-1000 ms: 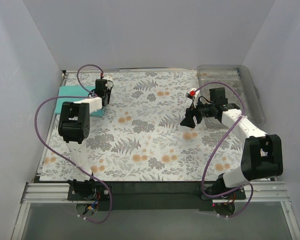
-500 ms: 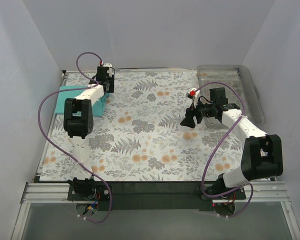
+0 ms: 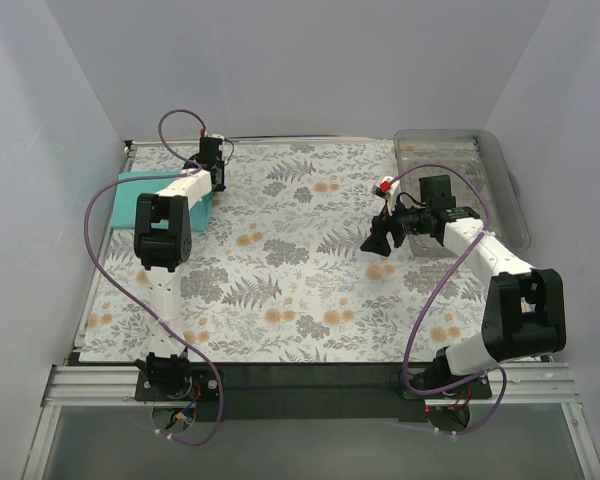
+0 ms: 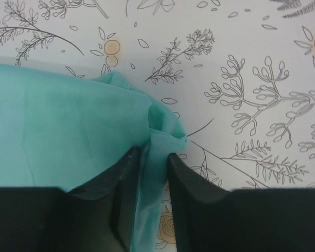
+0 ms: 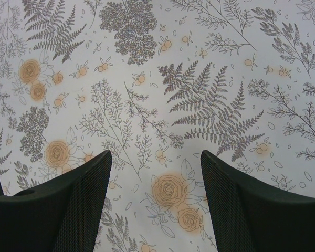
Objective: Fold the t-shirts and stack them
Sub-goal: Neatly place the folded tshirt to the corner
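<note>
cloth is what my left claw [image 4: 153, 157] has: its two dark fingers [image 4: 121, 194] are pressed in on a bunched fold at the edge of the teal-green t-shirt [image 4: 58, 121], and a strip of fabric runs down through the narrow gap between them. the rest of the shirt spreads out to the left of this claw and a little ahead of it, lying on the fern-and-flower printed worktop [image 4: 252, 63]. just ahead of the fingertips the pinched edge puckers into a small ridge. seen from above, the shirt is a compact teal patch at the worktop's far left corner, partly hidden under my left arm [image 3: 170, 200], with the claw at its right-hand edge.

my right claw [image 5: 155, 163] is spread wide and hangs above the worktop, orange roses and fern fronds showing between its fingers. it is well apart from the shirt, which lies far off to its left. a clear plastic bin [image 3: 485, 140] stands behind this claw, at the worktop's far right corner.
</note>
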Controlling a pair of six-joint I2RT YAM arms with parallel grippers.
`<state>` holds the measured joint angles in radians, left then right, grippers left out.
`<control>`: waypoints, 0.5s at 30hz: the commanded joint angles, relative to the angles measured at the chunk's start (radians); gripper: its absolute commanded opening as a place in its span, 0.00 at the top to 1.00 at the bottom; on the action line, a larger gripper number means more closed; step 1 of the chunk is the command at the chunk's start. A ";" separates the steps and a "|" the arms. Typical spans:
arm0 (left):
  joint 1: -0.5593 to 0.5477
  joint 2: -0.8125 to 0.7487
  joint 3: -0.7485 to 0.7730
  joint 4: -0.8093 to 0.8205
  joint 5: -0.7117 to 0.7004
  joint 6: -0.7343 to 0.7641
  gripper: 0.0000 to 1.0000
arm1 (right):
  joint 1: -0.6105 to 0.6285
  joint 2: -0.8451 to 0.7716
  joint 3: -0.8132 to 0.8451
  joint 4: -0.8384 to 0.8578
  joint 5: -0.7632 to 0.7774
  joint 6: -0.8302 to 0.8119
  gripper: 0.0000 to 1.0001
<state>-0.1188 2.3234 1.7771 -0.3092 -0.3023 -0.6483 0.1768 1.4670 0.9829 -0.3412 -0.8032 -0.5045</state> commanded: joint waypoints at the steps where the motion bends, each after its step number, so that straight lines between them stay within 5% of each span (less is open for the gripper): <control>1: -0.001 0.021 0.021 -0.013 -0.052 -0.027 0.73 | -0.002 -0.007 0.003 -0.002 -0.014 -0.014 0.36; 4: -0.001 0.024 0.024 0.010 -0.070 -0.036 0.90 | -0.003 -0.001 0.003 -0.002 -0.014 -0.016 0.36; 9: -0.008 0.060 0.061 0.018 -0.092 -0.019 0.89 | -0.003 0.000 0.002 -0.002 -0.013 -0.016 0.37; 15: -0.021 -0.039 -0.031 0.094 0.069 0.012 0.50 | -0.003 0.004 0.002 -0.002 -0.013 -0.016 0.37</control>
<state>-0.1280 2.3577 1.8027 -0.2352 -0.3264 -0.6430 0.1768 1.4673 0.9829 -0.3412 -0.8028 -0.5049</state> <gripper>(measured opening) 0.440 0.635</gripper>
